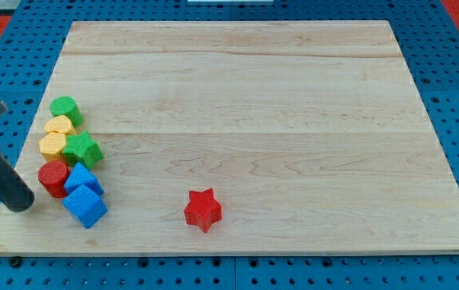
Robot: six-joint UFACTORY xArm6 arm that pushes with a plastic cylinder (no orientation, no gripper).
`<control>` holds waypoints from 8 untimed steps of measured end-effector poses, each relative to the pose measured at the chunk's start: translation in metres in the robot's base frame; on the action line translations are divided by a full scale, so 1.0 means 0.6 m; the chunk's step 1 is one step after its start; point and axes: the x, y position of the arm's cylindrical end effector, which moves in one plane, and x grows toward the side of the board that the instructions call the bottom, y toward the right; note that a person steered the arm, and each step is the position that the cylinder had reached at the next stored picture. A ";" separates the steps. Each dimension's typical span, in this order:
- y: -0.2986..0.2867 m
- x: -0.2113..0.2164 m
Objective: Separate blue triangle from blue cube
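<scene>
We find the blue triangle (80, 177) near the board's lower-left corner, touching the blue cube (85, 206), which lies just below it and slightly toward the view's right; the seam between them runs roughly across the view, so the pair stacks up and down rather than side by side. The triangle also presses against the red cylinder (53, 178) on its left and sits just under the green star (82, 149), with the yellow blocks (55, 137) and the green cylinder (66, 109) lined up above. My tip (23, 202) rests at the view's left of this cluster, near the red cylinder and about level with the cube, touching no block; being a bare rod, it has nothing to open or close. We judge the cube the freer piece: open board lies to its right and below, so a push from the left could slide it away. The red star (203, 209) stands well apart to the right, roughly along that line.
</scene>
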 end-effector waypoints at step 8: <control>0.250 -0.334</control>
